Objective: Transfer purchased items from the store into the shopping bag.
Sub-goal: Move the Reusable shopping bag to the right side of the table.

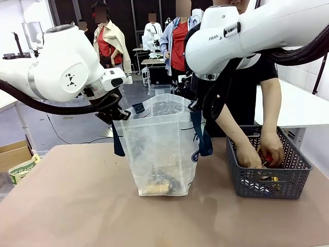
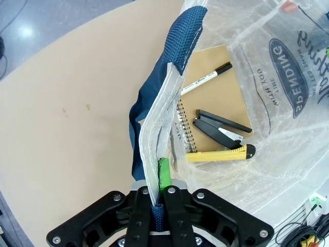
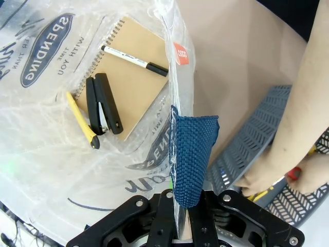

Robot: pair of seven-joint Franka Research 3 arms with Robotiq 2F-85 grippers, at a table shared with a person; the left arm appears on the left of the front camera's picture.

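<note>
We found the left end effector clamped on the rim and navy strap of the shopping bag, and the right end effector clamped on the opposite rim. The bag stood open between them on the table. Below both, inside, lay purchased items: notebook, pen, stapler, cutter.

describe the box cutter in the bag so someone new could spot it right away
Look down into the clear plastic bag with blue handles, to the brown spiral notebook flat at its bottom. The box cutter lies at the notebook's edge, beside a black stapler. It is the only yellow thing there, slim with a black tip, unlike the white pen.
</note>
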